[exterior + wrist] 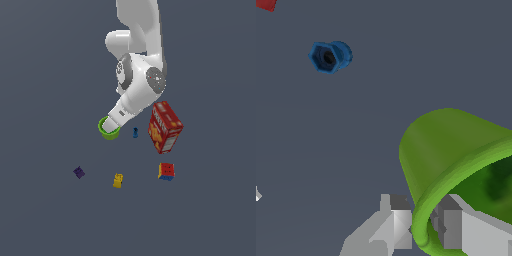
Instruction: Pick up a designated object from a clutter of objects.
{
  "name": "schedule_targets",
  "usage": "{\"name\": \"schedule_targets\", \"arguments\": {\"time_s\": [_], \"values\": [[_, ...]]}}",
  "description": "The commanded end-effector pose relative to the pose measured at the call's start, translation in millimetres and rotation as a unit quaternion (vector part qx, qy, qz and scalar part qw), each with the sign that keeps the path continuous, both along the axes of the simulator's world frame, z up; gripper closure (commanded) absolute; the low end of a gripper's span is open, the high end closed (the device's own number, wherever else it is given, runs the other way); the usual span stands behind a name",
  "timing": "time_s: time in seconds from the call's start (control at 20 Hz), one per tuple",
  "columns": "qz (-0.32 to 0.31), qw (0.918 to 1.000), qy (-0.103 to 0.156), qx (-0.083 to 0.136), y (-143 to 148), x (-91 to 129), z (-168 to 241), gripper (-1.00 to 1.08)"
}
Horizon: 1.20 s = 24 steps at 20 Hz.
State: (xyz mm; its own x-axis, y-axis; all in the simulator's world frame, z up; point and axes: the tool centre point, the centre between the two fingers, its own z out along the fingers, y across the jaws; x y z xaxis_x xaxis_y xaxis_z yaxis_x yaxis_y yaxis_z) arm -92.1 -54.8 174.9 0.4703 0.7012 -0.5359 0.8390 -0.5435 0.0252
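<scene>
The green cup [107, 132] stands on the dark floor, left of the tall red cracker box [165, 127] in the exterior view. My gripper [112, 124] comes down onto the cup's rim from above. In the wrist view the cup [446, 145] fills the frame near the gripper [421, 224]. One finger [395, 220] is outside the thick rim and the other is inside the hollow. Both press against the rim, so the gripper is shut on the cup's wall. I cannot tell whether the cup is off the floor.
A tiny blue piece [135, 132] [329, 56] lies between the cup and the red box. A red-yellow-blue cube [166, 171], a small yellow block [118, 180] and a tiny purple block [79, 172] lie nearer the camera. A corner of the red box [266, 4] shows in the wrist view.
</scene>
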Motion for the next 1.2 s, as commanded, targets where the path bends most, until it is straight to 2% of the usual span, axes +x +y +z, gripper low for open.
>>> {"name": "schedule_targets", "arguments": {"time_s": [0.0,0.55,1.15], "values": [[0.0,1.0,0.0,0.001,-8,14,24,1.08],[0.0,1.0,0.0,0.001,-38,72,115,1.08],[0.0,1.0,-0.001,0.0,-63,121,188,1.08]]}}
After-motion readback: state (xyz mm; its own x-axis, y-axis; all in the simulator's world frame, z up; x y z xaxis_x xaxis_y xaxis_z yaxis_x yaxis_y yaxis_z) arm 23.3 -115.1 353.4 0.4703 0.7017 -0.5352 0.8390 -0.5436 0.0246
